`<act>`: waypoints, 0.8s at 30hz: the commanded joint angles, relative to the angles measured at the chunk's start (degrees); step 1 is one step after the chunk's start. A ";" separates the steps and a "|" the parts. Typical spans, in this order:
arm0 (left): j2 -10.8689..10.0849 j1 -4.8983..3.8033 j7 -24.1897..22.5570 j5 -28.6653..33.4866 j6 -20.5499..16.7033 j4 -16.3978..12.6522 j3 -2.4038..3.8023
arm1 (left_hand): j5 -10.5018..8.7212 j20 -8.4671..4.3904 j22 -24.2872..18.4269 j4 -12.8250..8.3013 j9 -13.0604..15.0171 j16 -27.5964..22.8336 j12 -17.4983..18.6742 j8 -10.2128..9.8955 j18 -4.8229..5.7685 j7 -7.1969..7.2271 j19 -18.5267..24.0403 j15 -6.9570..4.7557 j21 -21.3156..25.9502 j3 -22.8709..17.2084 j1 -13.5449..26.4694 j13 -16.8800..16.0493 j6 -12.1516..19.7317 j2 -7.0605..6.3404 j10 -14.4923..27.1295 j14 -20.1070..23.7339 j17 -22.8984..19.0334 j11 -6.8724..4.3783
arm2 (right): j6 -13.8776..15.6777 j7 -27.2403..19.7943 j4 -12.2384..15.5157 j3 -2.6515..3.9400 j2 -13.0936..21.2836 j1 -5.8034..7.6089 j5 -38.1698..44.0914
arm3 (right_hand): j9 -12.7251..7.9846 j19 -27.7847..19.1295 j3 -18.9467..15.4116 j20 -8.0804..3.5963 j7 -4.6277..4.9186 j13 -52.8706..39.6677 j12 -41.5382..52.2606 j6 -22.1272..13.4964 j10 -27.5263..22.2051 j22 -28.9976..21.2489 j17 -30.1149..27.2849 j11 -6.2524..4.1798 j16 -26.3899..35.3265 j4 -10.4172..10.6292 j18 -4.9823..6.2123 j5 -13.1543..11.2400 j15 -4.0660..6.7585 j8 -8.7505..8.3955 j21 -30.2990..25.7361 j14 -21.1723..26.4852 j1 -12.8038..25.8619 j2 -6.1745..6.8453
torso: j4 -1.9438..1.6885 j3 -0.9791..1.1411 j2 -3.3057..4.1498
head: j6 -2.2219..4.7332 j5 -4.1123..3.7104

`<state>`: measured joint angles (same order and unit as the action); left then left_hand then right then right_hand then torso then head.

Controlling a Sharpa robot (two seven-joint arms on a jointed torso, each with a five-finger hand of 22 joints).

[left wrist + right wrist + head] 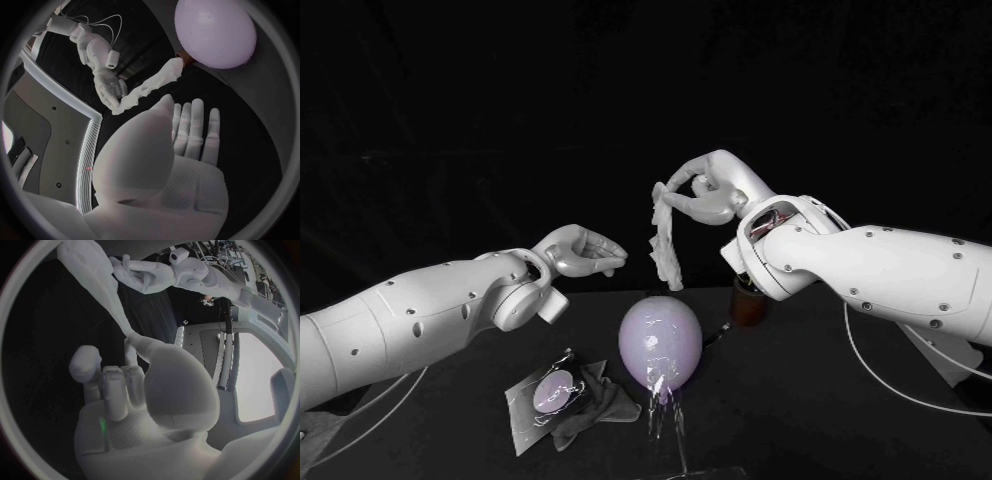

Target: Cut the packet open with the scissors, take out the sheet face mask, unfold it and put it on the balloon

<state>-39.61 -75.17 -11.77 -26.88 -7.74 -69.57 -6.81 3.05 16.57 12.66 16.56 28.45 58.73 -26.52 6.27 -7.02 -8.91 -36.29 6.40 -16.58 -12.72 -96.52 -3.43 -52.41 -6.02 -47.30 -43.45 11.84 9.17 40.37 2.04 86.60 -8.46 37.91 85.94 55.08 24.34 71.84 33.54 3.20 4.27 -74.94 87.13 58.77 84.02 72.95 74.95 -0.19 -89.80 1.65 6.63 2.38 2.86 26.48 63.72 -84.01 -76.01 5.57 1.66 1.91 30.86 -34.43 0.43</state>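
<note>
My right hand [708, 190] is raised above the table and pinches the top of the white sheet mask [665, 245], which hangs down crumpled and folded, just above the balloon. The pale lilac balloon [661, 340] stands upright at the table's middle. My left hand [581, 250] hovers to the left of the hanging mask, a little apart from it, fingers loosely bent and holding nothing. The left wrist view shows the left hand [187, 140], the mask [150, 87], the right hand [107, 85] and the balloon [215, 32]. In the right wrist view the mask [94, 265] rises from between the right hand's [137, 390] thumb and fingers.
The clear packet [557, 392] lies flat with a crumpled piece beside it, left of the balloon at the front. A brown cylinder [750, 300] stands just right of the balloon under my right forearm. A clear stand [664, 415] is below the balloon.
</note>
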 commanded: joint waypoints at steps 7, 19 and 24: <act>1.93 2.47 -7.37 3.80 -4.06 1.13 0.25 | -0.16 0.06 -1.52 0.00 -3.04 -0.87 7.50 -1.88 -0.83 -0.19 -1.72 -0.62 1.44 -2.27 3.25 -0.05 0.75 -2.53 -2.96 -2.69 -1.23 -0.55 | 0.79 -2.06 0.75 0.14 0.36 0.17 -0.80 | 1.95 0.32 0.28 0.03 -0.67 -12.86 0.22 1.08 4.83 0.07 15.05 -0.33 -0.20 0.06 -0.41 0.40 0.52 0.97 0.02 -5.99 0.12 -0.45 | -0.04 0.14 0.04 | -0.26 0.42; 3.31 2.90 -8.79 3.85 -6.07 0.29 0.41 | -0.22 0.07 -2.40 -0.03 -4.44 -1.46 10.21 -2.41 -0.62 -0.11 -2.06 -0.67 2.37 -0.15 6.29 -0.14 1.82 -3.32 -3.10 -1.93 -1.82 -0.78 | 0.74 -2.31 1.45 0.16 0.51 0.19 -1.23 | 1.98 0.33 0.32 0.01 -0.67 -12.85 0.20 1.06 4.82 0.09 15.05 -0.33 -0.20 0.00 -0.41 0.40 0.53 1.00 0.02 -5.99 0.14 -0.43 | -0.01 0.14 -0.01 | -0.39 0.46; 3.89 2.93 -9.45 4.79 -6.84 0.29 0.51 | -0.21 0.05 -2.54 -0.06 -4.67 -1.39 10.45 -2.25 -0.66 -0.22 -2.32 -0.67 2.46 0.02 6.49 -0.18 1.57 -2.92 -3.78 -2.02 -1.87 -0.81 | 0.71 -2.38 1.63 0.16 0.51 0.19 -1.35 | 2.00 0.32 0.34 0.01 -0.68 -12.85 0.20 1.05 4.82 0.08 15.05 -0.33 -0.20 -0.03 -0.40 0.40 0.53 1.01 0.01 -5.99 0.16 -0.41 | 0.03 0.08 0.05 | -0.41 0.32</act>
<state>-35.93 -72.22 -19.14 -23.42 -12.95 -69.14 -6.41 3.06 16.71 10.13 16.44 23.75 57.45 -16.19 3.95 -7.01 -9.02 -38.23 5.75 -14.37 -13.04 -90.15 -3.56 -50.85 -9.05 -50.96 -45.64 10.03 8.33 40.86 0.52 88.10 -8.36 38.43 86.08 53.75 24.34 71.83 33.52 3.20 4.38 -74.94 87.02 58.88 84.02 72.98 74.91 -0.18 -89.80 1.65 6.59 2.64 2.84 26.86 63.68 -84.00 -76.00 5.58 1.66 2.03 30.84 -34.83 0.82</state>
